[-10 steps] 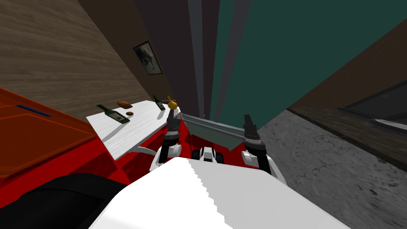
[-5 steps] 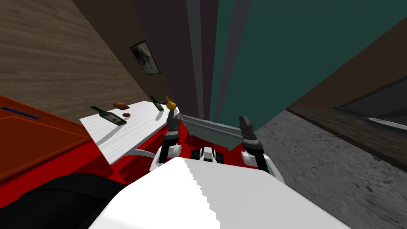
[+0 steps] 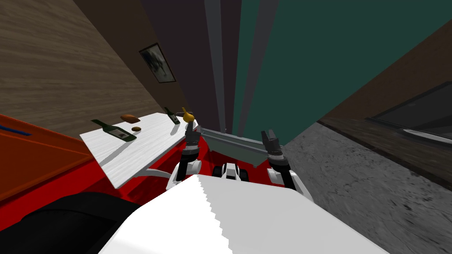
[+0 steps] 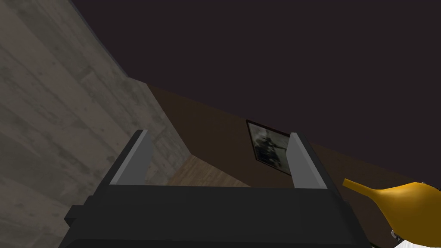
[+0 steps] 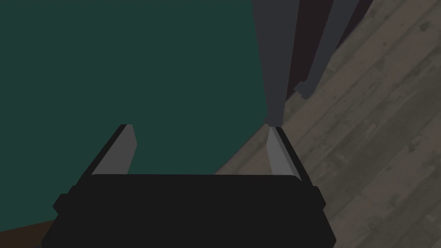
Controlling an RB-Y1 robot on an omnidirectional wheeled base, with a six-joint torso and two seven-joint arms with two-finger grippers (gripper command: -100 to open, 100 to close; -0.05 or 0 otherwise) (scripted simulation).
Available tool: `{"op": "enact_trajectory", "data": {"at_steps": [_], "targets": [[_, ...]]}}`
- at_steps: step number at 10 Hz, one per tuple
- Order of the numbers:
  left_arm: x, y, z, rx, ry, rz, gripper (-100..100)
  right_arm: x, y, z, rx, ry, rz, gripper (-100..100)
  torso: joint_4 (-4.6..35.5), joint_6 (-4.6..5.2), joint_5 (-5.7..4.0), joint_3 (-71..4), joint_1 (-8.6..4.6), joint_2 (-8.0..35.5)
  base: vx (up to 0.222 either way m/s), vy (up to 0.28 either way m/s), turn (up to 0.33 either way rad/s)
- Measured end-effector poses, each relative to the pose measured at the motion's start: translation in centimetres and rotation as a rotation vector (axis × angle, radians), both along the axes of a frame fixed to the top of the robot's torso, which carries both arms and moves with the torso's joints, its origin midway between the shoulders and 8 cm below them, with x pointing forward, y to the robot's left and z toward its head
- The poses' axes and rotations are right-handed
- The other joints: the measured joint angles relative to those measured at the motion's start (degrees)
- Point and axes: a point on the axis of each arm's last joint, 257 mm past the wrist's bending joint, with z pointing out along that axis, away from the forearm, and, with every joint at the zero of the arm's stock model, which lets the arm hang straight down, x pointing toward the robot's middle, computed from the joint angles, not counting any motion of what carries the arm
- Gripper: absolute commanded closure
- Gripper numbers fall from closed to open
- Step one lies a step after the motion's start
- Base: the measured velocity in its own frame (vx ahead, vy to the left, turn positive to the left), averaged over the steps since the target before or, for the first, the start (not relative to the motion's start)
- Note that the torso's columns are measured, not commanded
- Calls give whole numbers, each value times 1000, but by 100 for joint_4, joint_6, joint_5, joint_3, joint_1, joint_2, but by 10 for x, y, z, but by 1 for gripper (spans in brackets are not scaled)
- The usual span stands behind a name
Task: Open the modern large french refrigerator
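Refrigerator [image 3: 282, 57] position: directly ahead of the robot, rising tall from the far edge of the red floor [image 3: 132, 187]. Its front shows a dark panel on the left and a dark teal panel on the right, with two grey vertical bars [image 3: 215, 66] between them. A grey horizontal bar [image 3: 234, 147] runs across its base between the two arms. Right tool [image 3: 267, 133]: raised in front of the teal panel, near the right end of the horizontal bar. In the right wrist view the right tool [image 5: 200, 127] has its fingers spread with nothing between them. The teal panel [image 5: 129, 64] lies ahead, and the end of a grey bar [image 5: 277, 51] sits just beyond one fingertip; contact cannot be determined. Left tool [image 3: 190, 127]: raised at the left end of the horizontal bar, beside the white counter [image 3: 132, 154]. In the left wrist view the left tool [image 4: 218, 133] is likewise spread and holds nothing, with a yellow gourd-shaped object [image 4: 405, 204] just beside it. The counter carries that yellow object [image 3: 188, 117] at its far right corner, two dark green bottles [image 3: 114, 130] [image 3: 171, 115] standing upright and two brown items [image 3: 129, 118] [image 3: 136, 129]. A framed picture [image 3: 155, 62] hangs on the brown wall behind the counter. An orange cabinet [image 3: 35, 158] stands further left, and grey flooring [image 3: 375, 185] lies to the right.
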Motion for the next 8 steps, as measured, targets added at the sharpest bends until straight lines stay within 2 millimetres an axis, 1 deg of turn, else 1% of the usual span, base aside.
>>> {"op": "enact_trajectory", "data": {"at_steps": [8], "targets": [[0, 0, 0, 0, 0, 0, 0, 8, 12, -32, -193, -3, -96, -100, 0, 0, 0, -1, 0, -1, 23, 11, -40]]}}
